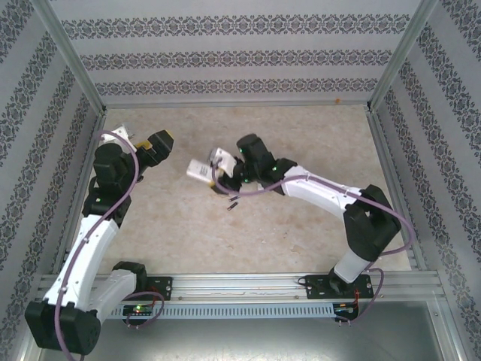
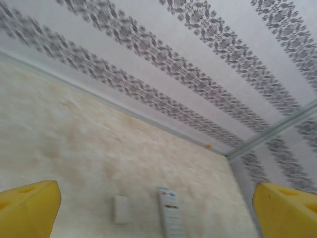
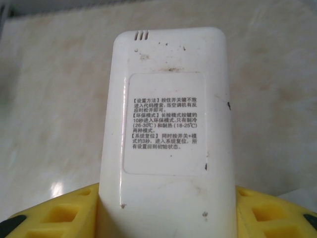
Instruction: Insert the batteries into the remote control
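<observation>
White hard plastic, the remote control (image 3: 168, 124) seems light, stiff and a little slippery; a hold across its narrow sides suits it. The right gripper (image 3: 166, 218) is clenched on its near end, around the middle of the table (image 1: 301, 128). Its long axis points away from this gripper, label (image 3: 166, 119) up. A battery (image 1: 234, 201) lies close by. The left gripper (image 1: 161, 141) is spread wide, empty.

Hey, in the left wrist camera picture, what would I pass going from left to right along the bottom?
yellow finger → small white flat piece on the table → remote lying buttons up → other yellow finger
</observation>
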Robot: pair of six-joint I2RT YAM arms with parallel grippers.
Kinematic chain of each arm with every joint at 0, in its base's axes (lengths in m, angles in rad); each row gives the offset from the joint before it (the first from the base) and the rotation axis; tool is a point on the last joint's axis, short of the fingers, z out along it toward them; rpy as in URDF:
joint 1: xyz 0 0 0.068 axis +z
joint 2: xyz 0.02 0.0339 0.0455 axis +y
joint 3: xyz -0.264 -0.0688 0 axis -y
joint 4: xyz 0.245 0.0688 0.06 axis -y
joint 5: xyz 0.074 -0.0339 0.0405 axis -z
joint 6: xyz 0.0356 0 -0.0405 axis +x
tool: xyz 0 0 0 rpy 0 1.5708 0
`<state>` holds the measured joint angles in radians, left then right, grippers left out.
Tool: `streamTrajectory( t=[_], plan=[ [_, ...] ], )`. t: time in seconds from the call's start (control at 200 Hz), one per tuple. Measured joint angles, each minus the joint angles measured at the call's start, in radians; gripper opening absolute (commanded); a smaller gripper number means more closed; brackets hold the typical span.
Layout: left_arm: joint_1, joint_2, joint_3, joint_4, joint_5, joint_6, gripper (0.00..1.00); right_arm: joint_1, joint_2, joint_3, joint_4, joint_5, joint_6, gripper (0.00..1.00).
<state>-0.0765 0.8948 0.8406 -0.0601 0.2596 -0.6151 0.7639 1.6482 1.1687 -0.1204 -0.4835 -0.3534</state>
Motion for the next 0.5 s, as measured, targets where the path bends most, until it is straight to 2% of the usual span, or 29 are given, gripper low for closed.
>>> streamTrajectory(
  t=[0.2,0.33,0.5],
  plan=[
    [0.000,-0.010,-0.018,-0.116,-0.016,0.117,1.00,0.130,-0.007,-0.144,-0.095,0.026,-0.124,0.37],
    [0.000,0.000,-0.072,-0.116,0.009,0.116,1.00,0.147,-0.005,-0.216,-0.129,0.063,-0.144,0.38],
    [0.000,0.032,-0.124,-0.073,0.055,0.082,1.00,0.162,-0.002,-0.302,-0.130,0.122,-0.144,0.47]
  ],
)
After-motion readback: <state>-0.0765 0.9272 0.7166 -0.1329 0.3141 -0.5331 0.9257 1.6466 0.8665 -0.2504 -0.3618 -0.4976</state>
